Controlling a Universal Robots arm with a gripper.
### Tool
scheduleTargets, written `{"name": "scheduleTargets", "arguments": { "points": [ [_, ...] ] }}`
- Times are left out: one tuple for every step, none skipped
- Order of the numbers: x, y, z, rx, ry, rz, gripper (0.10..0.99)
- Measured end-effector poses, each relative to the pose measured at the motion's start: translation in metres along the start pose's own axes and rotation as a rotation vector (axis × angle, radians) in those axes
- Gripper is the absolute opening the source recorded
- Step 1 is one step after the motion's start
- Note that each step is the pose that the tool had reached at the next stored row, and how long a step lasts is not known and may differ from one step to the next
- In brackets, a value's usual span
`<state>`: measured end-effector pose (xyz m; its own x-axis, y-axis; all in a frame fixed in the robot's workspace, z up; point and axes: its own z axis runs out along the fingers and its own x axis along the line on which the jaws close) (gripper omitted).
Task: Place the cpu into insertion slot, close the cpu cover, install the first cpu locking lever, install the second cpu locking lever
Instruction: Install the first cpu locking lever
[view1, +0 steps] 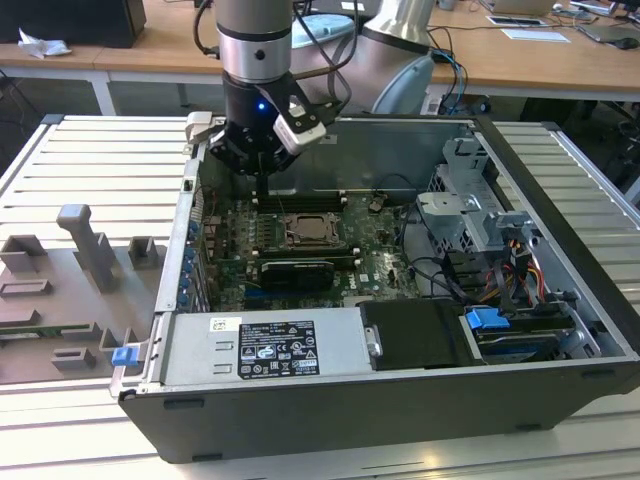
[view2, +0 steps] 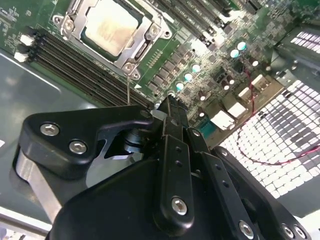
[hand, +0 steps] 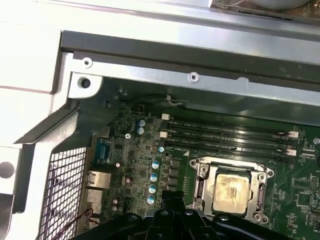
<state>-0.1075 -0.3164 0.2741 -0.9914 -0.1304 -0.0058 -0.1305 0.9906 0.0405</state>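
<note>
Black metal gripper (view2: 165, 107) — jaws together, nothing visibly clamped between them — hangs over the flat green circuit-board motherboard (hand: 302, 200), near the socket. An open grey steel computer case (view1: 400, 150) contains the board. The square, silver-rimmed insertion slot (view1: 305, 231) contains one cpu (view2: 111, 27), a flat, pale silver-beige square chip, seated. One cpu cover (view2: 144, 44) — a thin silver metal frame with a square window — lies shut over the chip. Four long, narrow black memory slots (hand: 225, 135) run alongside the socket.
</note>
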Motion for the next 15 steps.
{"name": "scheduleTargets", "arguments": {
  "points": [
    [-0.0003,0.0027,0.0024,0.0,-0.0001,0.003,0.106],
    [-0.0008,0.0057,0.0046,0.0,-0.0003,0.004,0.106],
    [-0.0012,0.0087,0.0062,0.0,-0.0002,0.004,0.106],
    [-0.0015,0.0115,0.0077,0.0,-0.0002,0.004,0.106],
    [-0.0018,0.0132,0.0086,0.0,-0.0002,0.004,0.106],
    [-0.002,0.0148,0.0095,0.0,-0.0002,0.004,0.106],
    [-0.0023,0.0165,0.0106,0.0,-0.0003,0.004,0.106],
    [-0.0027,0.0183,0.0119,0.0,-0.0002,0.004,0.106],
    [-0.0032,0.0208,0.0136,0.0,-0.0001,0.004,0.106],
    [-0.0036,0.0219,0.0144,0.0,-0.0001,0.004,0.106],
    [-0.0052,0.0235,0.0154,0.0,-0.0002,0.004,0.106],
    [-0.0057,0.0236,0.0155,0.0,-0.0002,0.005,0.106],
    [-0.0066,0.0237,0.0157,0.0,-0.0002,0.005,0.106],
    [-0.0085,0.0237,0.0159,0.0,-0.0003,0.006,0.106],
    [-0.01,0.0237,0.0161,0.0,-0.0003,0.006,0.106]
  ]
}}
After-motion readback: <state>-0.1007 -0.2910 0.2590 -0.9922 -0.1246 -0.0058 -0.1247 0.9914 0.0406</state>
